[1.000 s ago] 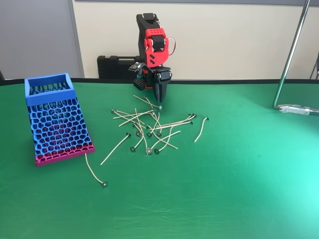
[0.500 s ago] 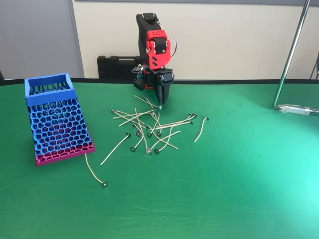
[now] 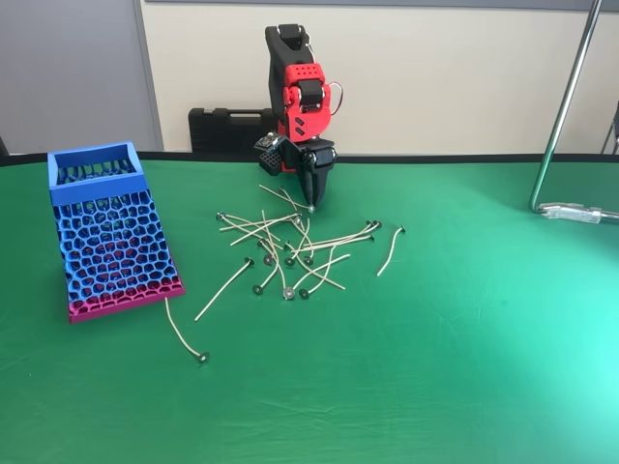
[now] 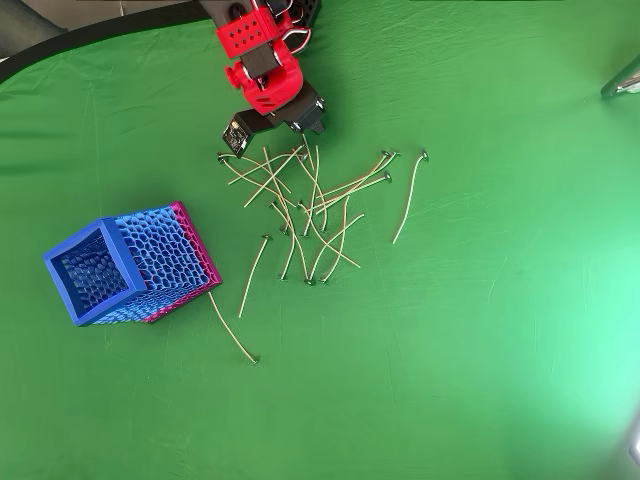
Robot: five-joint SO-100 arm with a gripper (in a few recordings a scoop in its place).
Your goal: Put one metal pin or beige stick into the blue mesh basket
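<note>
Red-and-black arm reaching down over scattered sticks on a green table (image 3: 464, 367).

Since a second ago the gripper (image 3: 311, 204) has sunk slightly, tip at the far edge of the stick pile (image 3: 290, 246); whether it grips anything, I cannot tell. The blue mesh basket (image 3: 111, 232) stands far left; the overhead view shows its open mouth (image 4: 88, 272).

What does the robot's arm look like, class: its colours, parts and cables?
The arm has black upper segments and bright red housings, one dotted with small holes. A thin pale cable loops at its side. The gripper is black, with narrow tapering fingers; a small dark, light-labelled module sits beside it.
</note>
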